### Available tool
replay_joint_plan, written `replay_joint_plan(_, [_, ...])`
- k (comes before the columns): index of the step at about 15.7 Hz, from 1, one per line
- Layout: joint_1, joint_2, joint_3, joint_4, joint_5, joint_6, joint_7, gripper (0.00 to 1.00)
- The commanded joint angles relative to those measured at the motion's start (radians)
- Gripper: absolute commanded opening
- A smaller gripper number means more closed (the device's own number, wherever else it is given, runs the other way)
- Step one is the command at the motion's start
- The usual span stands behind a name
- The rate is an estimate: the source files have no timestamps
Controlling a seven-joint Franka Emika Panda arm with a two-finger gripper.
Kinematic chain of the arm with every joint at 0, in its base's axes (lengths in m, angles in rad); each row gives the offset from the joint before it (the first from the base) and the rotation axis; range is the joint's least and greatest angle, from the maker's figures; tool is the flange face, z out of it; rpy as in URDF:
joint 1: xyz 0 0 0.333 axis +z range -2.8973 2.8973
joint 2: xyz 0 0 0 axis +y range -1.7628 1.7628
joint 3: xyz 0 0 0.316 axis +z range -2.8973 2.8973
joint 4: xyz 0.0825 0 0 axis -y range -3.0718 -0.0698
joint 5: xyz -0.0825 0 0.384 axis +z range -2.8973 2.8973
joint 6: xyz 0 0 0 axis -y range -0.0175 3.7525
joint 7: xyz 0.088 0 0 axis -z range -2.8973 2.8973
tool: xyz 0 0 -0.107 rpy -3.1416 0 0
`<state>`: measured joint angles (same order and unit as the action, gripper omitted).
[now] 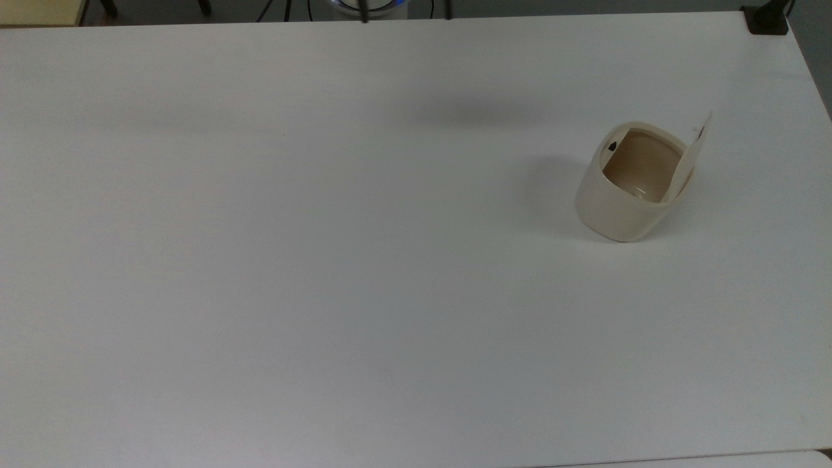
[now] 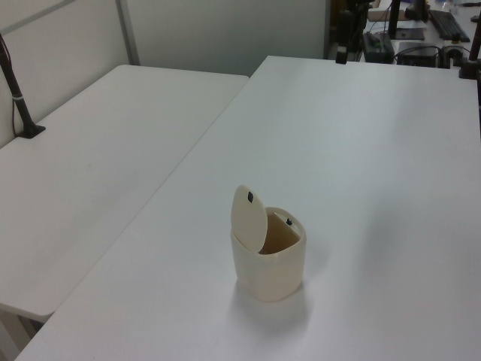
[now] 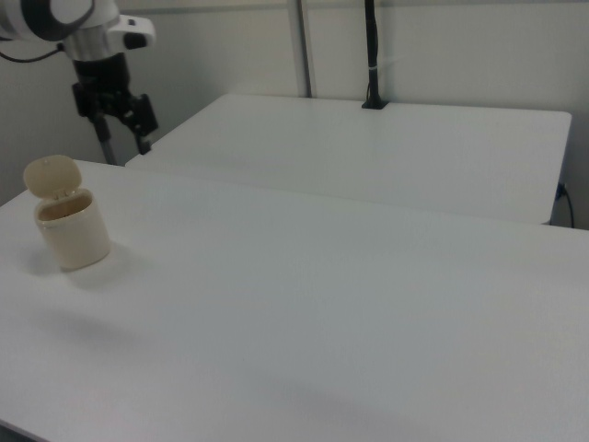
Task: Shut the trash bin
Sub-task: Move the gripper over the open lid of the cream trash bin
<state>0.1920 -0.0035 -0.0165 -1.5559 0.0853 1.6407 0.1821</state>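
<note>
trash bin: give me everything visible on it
The trash bin is small, cream, plastic-looking, a rounded-square tub with a tan inside. Its flat lid stands raised at the rim, so it is open; a small black button sits on the opposite rim. It stands upright on the white table, nothing else touching it.
</note>
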Motion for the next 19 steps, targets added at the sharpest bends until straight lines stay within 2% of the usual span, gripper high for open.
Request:
replay_joint_plan(1, [0.131, 0.085, -0.008, 0.068, 0.014, 0.024, 0.146, 1.0])
replay_joint_plan(4, [0.214, 0.138, -0.008, 0.073, 0.01, 0.109, 0.259, 1.0])
replay_joint_plan(6, [0.243, 0.192, -0.008, 0.12, 0.014, 0.166, 0.377, 1.0])
replay_joint_plan(11, [0.325, 0.296, -0.008, 0.154, 0.021, 0.355, 0.563, 1.0])
replay_joint_plan(13, [0.354, 0.318, 0.003, 0.167, 0.014, 0.439, 0.618, 0.81])
replay_joint_plan(17, [0.359, 0.382, 0.026, 0.258, 0.01, 0.53, 0.747, 0.16])
replay_joint_plan(18, [0.363, 0.396, 0.027, 0.27, 0.008, 0.545, 0.784, 0.05])
replay_joint_plan(19, [0.375, 0.404, 0.027, 0.273, 0.004, 0.556, 0.796, 0.0])
